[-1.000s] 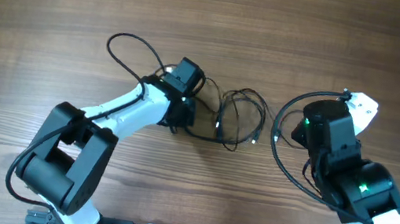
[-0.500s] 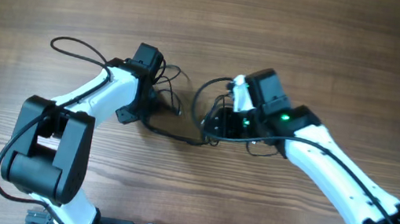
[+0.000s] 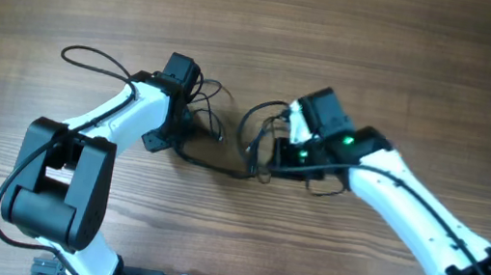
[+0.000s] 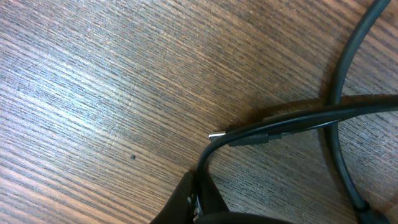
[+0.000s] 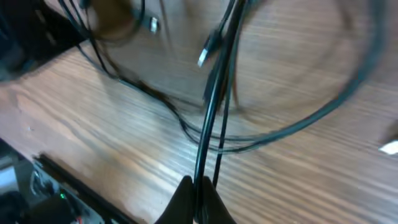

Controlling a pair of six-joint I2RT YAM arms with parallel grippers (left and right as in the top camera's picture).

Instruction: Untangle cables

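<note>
Lying near the middle of the worktop (image 3: 358,37), a board of streaky brown wood grain, the cables (image 3: 247,162) form a loose tangle of thin, round black cords. Their loops overlap between the two arms.

The left gripper (image 4: 196,198) is pinched together on one cord. That cord rises from the fingertips, bends sharply sideways and runs on past a slim black plug (image 4: 249,135) with a small pale metal tip, close over the wood.

The right gripper (image 5: 199,198) is clamped on two glossy strands that run side by side straight up from its fingertips. Past them a wide loop curves across the wood, blurred in the right wrist view. More thin strands cross toward the left edge of that view, among them small grey-tipped ends.
</note>
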